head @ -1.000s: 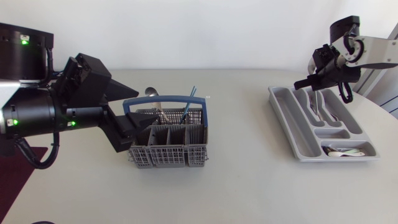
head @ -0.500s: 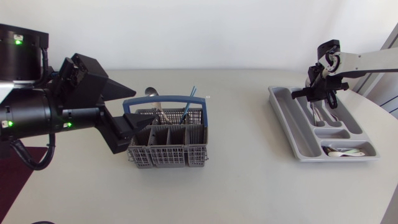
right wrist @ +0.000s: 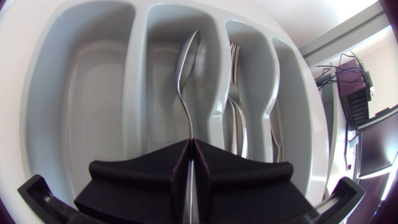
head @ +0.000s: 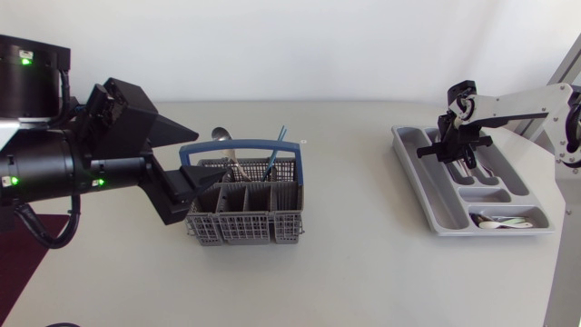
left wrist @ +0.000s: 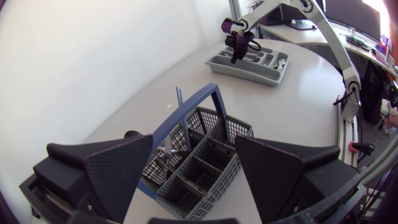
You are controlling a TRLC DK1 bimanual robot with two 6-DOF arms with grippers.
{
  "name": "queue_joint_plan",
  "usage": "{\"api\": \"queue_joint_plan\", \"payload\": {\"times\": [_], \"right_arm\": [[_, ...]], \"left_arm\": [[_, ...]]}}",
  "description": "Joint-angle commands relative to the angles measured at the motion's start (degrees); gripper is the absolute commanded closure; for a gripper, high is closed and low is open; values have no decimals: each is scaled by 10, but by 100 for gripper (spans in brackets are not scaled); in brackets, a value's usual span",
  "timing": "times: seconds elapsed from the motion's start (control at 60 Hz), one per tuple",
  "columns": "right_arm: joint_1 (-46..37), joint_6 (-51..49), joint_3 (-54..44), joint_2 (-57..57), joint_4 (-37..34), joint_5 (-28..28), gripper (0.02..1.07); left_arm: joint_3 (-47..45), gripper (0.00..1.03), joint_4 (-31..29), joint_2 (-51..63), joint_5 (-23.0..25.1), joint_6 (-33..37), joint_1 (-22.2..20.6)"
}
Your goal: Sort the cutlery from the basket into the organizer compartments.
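While my right gripper (right wrist: 191, 155) keeps its fingers closed tight on the handle of a spoon (right wrist: 186, 81), the spoon's bowl points straight ahead of the fingertips, along the second long slot of the grey organizer (right wrist: 93, 124). I cannot tell whether the bowl touches the slot's floor. Beyond the curved wall beside it lie forks (right wrist: 235, 118).

I judge this to be the placing step: the spoon is over its compartment but not yet let go. The next move calls for lowering it until it lies flat along the slot, then spreading the fingers and lifting clear of the walls.

My left gripper (left wrist: 194, 149) holds nothing, its fingers spread wide, with the cutlery basket (left wrist: 217, 134) just ahead of them and between their tips.
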Motion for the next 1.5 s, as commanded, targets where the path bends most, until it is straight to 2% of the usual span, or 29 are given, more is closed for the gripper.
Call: {"api": "queue_joint_plan", "payload": {"times": [0.0,0.017,0.167,0.283,0.55,0.833,1.0,1.183,1.333,1.4,1.483], "right_arm": [[8,21,14,18,-9,1,81],[8,21,13,15,-9,-2,75],[10,21,-18,-23,2,-24,49],[15,20,-53,-75,16,-38,35],[19,11,-177,-271,60,-82,35],[81,-30,-358,-481,118,-185,34],[126,-31,-407,-550,118,-211,34],[212,-31,-439,-575,116,-233,34],[277,-21,-437,-544,122,-234,35],[291,-14,-431,-523,130,-241,35],[297,0,-418,-488,148,-266,53]], "left_arm": [[-10,13,-4,-6,-3,11,-6],[-9,13,-4,-6,-4,11,-6],[-9,13,-4,-6,-6,10,-8],[-8,13,-3,-5,-6,9,-10],[-9,13,2,-5,-22,9,-13],[-40,13,51,10,-61,29,-16],[-65,13,82,19,-69,43,-6],[-112,14,107,17,-83,79,7],[-156,23,122,7,-83,110,32],[-172,30,123,2,-83,122,46],[-191,44,124,-3,-79,140,67]]}}
